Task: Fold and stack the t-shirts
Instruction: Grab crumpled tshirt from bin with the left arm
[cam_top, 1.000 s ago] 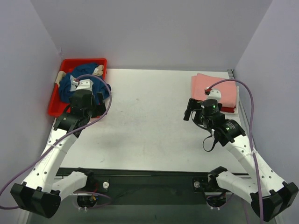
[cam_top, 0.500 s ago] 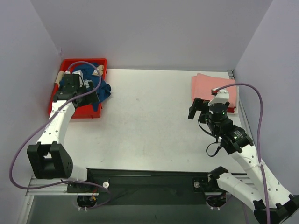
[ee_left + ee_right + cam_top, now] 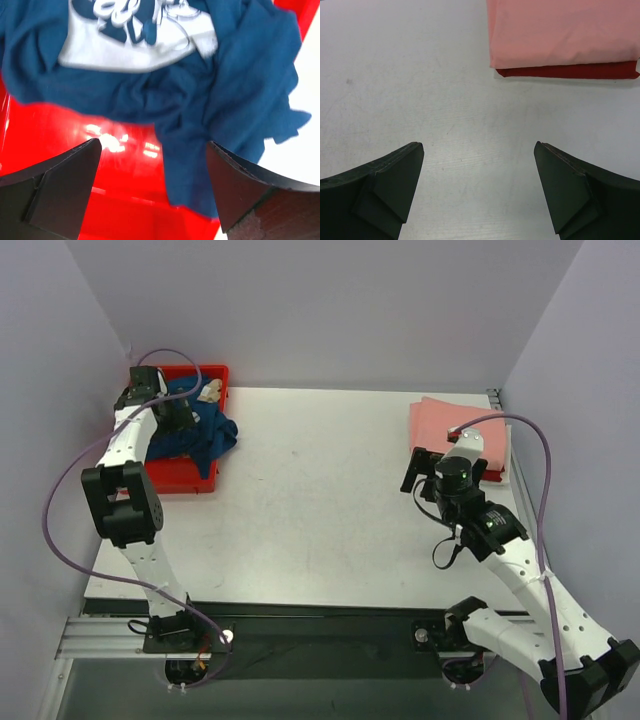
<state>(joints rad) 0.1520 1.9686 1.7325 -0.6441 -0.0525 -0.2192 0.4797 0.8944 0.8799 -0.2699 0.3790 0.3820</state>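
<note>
We are holding our left fingers (image 3: 55,190) spread wide just above the crumpled navy t-shirt (image 3: 225,90) spilling over the red bin (image 3: 50,125), while our right fingers (image 3: 375,195), equally apart, are hanging well away beside the folded pink-and-red stack (image 3: 560,30).

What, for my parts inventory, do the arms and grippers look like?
The left arm and right arm have white link shells, black joints and black bases. A lilac cable loops along each. The left gripper and right gripper have black, wedge-shaped fingers.
</note>
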